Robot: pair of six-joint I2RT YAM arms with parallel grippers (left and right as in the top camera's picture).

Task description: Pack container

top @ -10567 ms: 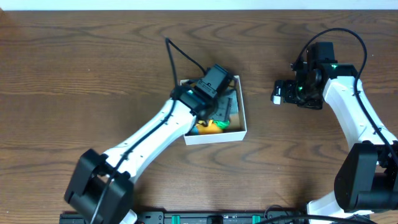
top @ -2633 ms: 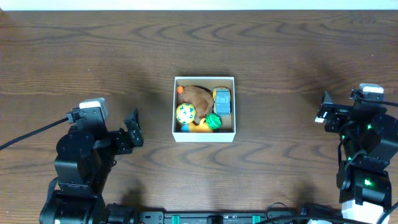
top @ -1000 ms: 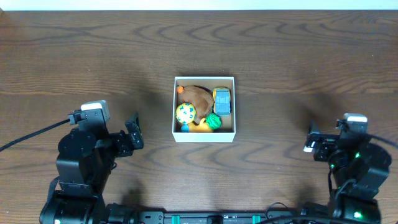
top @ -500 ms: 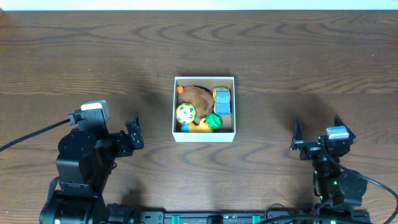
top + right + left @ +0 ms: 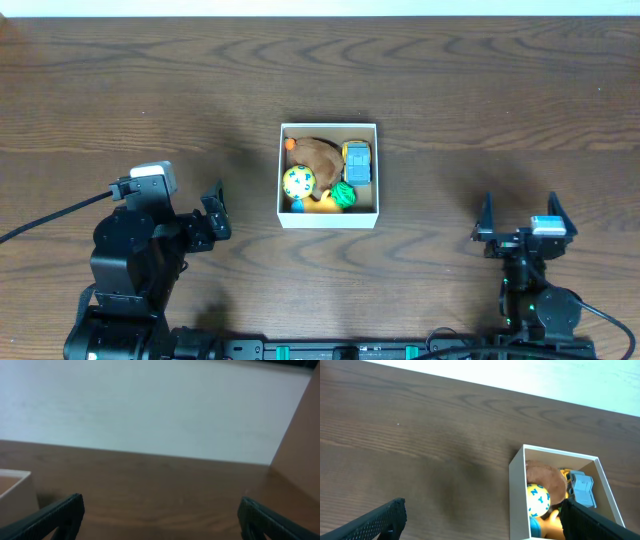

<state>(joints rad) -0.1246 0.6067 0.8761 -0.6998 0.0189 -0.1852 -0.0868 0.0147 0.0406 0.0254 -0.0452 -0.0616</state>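
My count: 1 container point(image 5: 329, 221). Toys inside, min 5: 1 brown plush point(image 5: 318, 155), 1 yellow ball point(image 5: 298, 181), 1 blue car point(image 5: 357, 163), 1 green toy point(image 5: 345, 194), 1 yellow-orange toy point(image 5: 322, 205). Left gripper point(image 5: 215, 208) + right gripper point(image 5: 520, 208): 2.

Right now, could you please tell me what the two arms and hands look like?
The left arm is bulky and black, with a white block and a trailing black cable. The right hand has two dark pointed fingers flanking a white-topped block.
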